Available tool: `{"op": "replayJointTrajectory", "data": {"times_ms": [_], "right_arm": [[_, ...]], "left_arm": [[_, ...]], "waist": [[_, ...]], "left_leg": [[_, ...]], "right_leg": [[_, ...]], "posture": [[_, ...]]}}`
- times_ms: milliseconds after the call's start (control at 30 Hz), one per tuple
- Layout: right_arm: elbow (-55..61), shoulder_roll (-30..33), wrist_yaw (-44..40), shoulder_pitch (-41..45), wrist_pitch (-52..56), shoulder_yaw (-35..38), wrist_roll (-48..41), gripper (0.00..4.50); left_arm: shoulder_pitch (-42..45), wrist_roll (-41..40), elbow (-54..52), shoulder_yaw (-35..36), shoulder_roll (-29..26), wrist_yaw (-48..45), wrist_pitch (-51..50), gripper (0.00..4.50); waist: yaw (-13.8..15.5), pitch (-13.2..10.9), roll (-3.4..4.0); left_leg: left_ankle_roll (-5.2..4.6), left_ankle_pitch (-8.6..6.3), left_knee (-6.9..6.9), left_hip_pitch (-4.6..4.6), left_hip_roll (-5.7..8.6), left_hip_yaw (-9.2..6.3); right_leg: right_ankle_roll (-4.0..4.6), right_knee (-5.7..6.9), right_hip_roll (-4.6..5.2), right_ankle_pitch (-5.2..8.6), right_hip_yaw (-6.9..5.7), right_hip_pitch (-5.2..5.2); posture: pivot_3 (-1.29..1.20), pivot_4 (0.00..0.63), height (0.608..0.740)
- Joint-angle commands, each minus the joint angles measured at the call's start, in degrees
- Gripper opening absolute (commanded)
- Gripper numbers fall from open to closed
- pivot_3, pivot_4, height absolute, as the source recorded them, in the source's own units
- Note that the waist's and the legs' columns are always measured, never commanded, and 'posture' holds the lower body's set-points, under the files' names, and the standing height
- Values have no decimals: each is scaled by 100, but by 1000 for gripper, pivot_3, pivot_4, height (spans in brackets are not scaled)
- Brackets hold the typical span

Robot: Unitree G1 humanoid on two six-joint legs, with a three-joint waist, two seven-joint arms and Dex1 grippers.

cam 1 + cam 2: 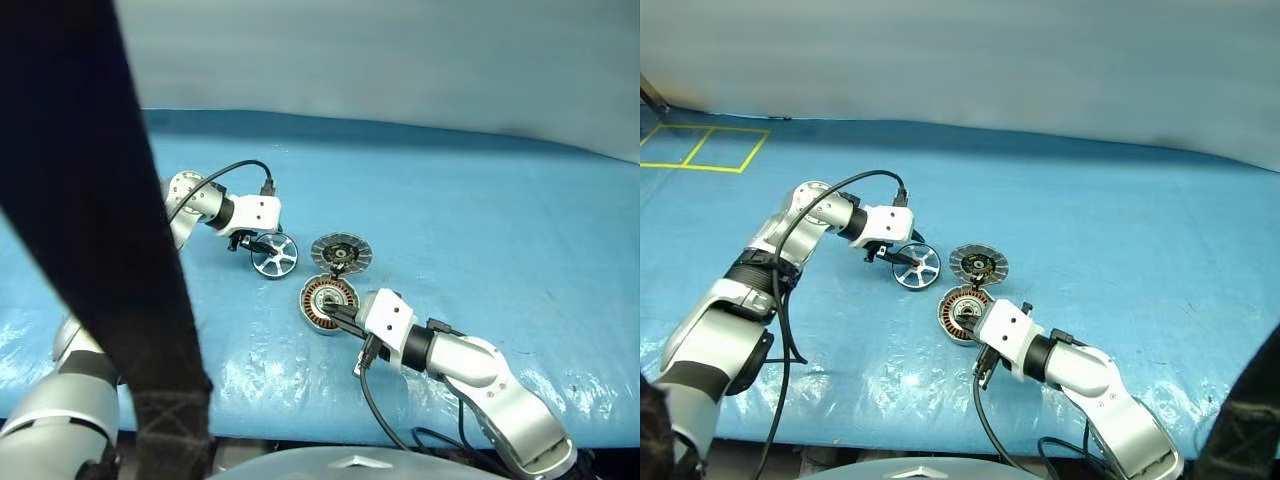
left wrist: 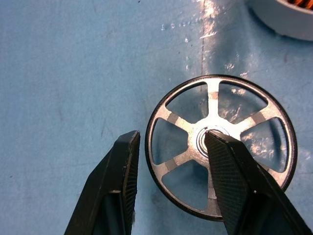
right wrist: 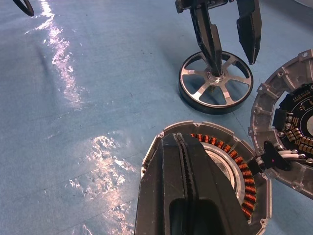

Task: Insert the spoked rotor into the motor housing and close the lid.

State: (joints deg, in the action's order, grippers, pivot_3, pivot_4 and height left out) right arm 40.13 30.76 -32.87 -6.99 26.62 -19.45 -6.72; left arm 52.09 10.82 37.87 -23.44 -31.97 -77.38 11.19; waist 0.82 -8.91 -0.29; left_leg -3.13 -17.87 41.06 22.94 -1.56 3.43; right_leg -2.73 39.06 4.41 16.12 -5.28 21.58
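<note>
On a blue mat, the left gripper [image 2: 171, 161] stands half open over the spoked rotor [image 1: 274, 254], left of centre in the head views: one finger [image 2: 230, 166] rests at the silver hub, the other [image 2: 120, 171] sits outside the black rim, so the jaws straddle the rim without yet pinching it. The rotor lies flat on the mat, not lifted. At centre frame, slightly lower, the motor housing [image 1: 325, 302] shows its copper windings, with the lid [image 1: 341, 253] just above it, tucked close against its edge. The right gripper [image 3: 183, 176], fingers pressed fully together and holding nothing, lies across the housing's near rim, seemingly steadying it.

The likely trouble lies in the pinch. A grip that catches only a narrow slice of rim may let the thin rotor tip or slide out as it rises, or skid across the glossy mat as the fingers close. The carry to the housing is short but crowded: the shut right fingers overlap the opening, and a rotor lowered off-centre could foul them, strike the windings, or nudge the nearby lid.
</note>
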Motion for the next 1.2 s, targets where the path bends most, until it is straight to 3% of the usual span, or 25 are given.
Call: {"op": "replayJointTrajectory", "data": {"times_ms": [33, 600, 1200], "right_arm": [[242, 15, 28, 0, -30, 50, 27, 0], [181, 35, 18, -22, 0, 36, 61, 0], [124, 82, -33, -20, -128, -7, 159, 0]], "left_arm": [[31, -44, -179, 47, -97, -149, -12, 2270], [19, -320, -585, 115, -175, -878, -678, 2270], [-309, 137, -1073, -205, -270, -630, -985, 2270]], "waist": [[-2, 0, 0], [-5, 0, 0], [0, 0, 0]], "left_leg": [[0, 0, 0, 0, 0, 0], [-1, 0, -1, 2, -1, 0], [-2, -1, -1, 2, 0, 0]], "right_leg": [[0, 0, 0, 0, 0, 0], [0, 0, -1, 0, 1, 2], [0, -1, 0, 0, 4, 3]], "posture": [[0, 150, 740], [0, 150, 740], [0, 150, 740]]}}
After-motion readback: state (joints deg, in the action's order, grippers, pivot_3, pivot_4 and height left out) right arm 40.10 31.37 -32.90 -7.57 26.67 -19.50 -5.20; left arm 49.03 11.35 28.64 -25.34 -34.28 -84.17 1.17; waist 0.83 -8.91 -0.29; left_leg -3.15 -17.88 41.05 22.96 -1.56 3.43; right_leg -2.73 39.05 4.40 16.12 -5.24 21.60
